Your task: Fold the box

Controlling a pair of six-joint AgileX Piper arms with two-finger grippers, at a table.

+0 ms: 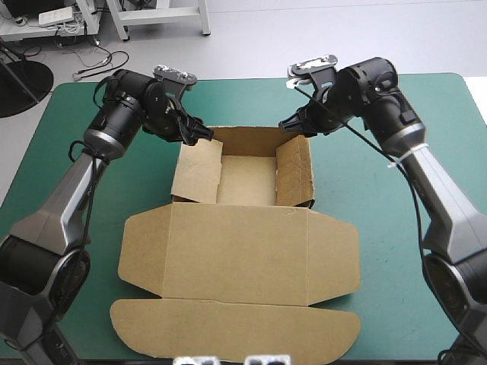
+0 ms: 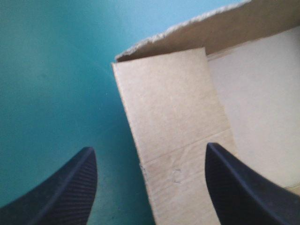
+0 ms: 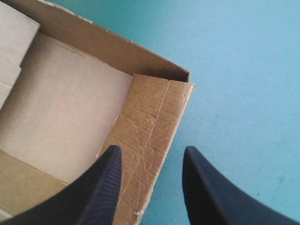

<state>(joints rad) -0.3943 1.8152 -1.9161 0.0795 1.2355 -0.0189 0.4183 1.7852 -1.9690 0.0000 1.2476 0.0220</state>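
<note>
Brown box [image 1: 247, 182] sits mid-way across the teal-green tabletop [image 1: 68, 175]. Its tray part lies toward the far edge with 3 walls up, and the lid panel [image 1: 243, 255] lies flat toward the near edge.

Left gripper [image 1: 204, 135] is at the tray's far-left corner. Its 2 black fingers [image 2: 70, 187] are apart, with the left side wall [image 2: 173, 122] between them. I cannot confirm contact.

Right gripper [image 1: 288, 124] is at the far-right corner, fingers likewise apart, straddling the top edge of the right side wall [image 3: 150, 122].

Left side wall leans inward; right side wall stands nearer upright.
</note>
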